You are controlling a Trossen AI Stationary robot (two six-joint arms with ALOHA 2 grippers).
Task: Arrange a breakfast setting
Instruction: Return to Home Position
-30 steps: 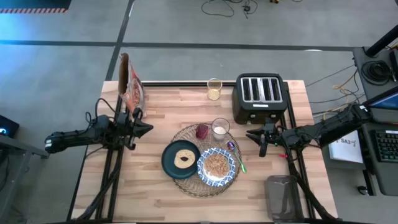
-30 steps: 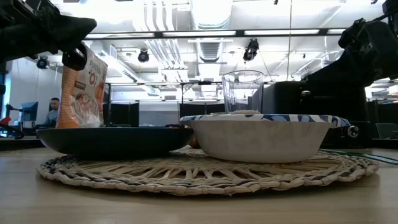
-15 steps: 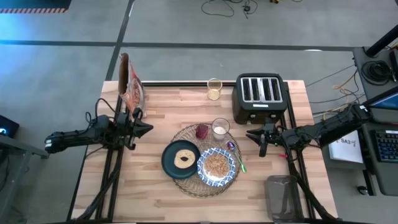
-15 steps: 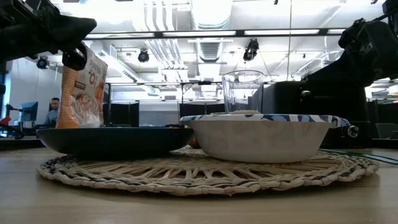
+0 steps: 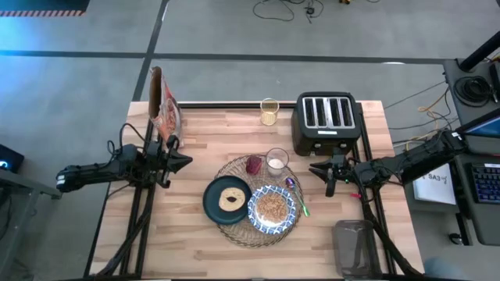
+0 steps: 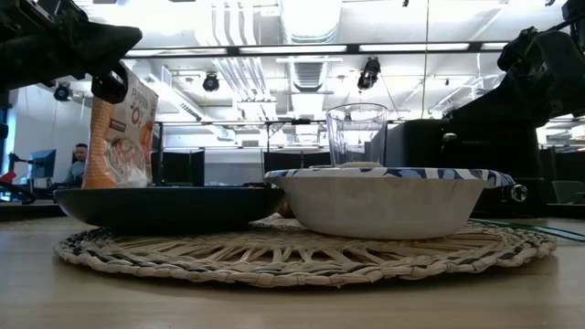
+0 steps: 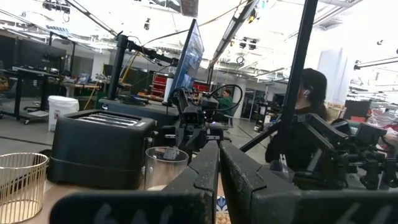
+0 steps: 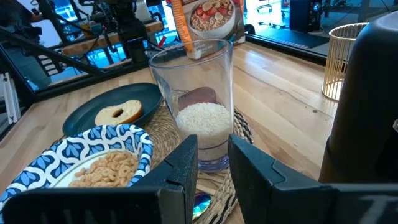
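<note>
High view is showing the whole setting gathered on the placemat [image 5: 234,168], and we are reading every position from that mat.

- The plate [image 5: 212,209] is sitting on the mat's front-left part, carrying a bagel [image 5: 230,200].
- The bowl [image 5: 252,211] is sitting on the front-right part, just beside the plate, and is holding cereal rings.
- The glass [image 5: 276,161] is standing upright at the mat's back, holding a low layer of white grains.
- A dark red fruit [image 5: 254,165] is lying just beside the glass.
- The spoon [image 5: 298,197] is lying on the mat's right rim, its long axis running along that rim.

The left gripper [image 5: 186,161] is hovering off the mat's left edge. Its fingers [image 7: 199,180] are pressed almost together and are gripping nothing. The right gripper [image 5: 316,172] is hovering off the mat's right edge. Its fingers [image 8: 186,162] are parted by a narrow gap, are also empty, and are pointing across the mat at the glass.

We are judging the right arm nearer the spoon. Its retreat should be leading away from the mat, clear of the toaster [image 5: 326,123] standing beyond the mat's back-right edge.
</note>
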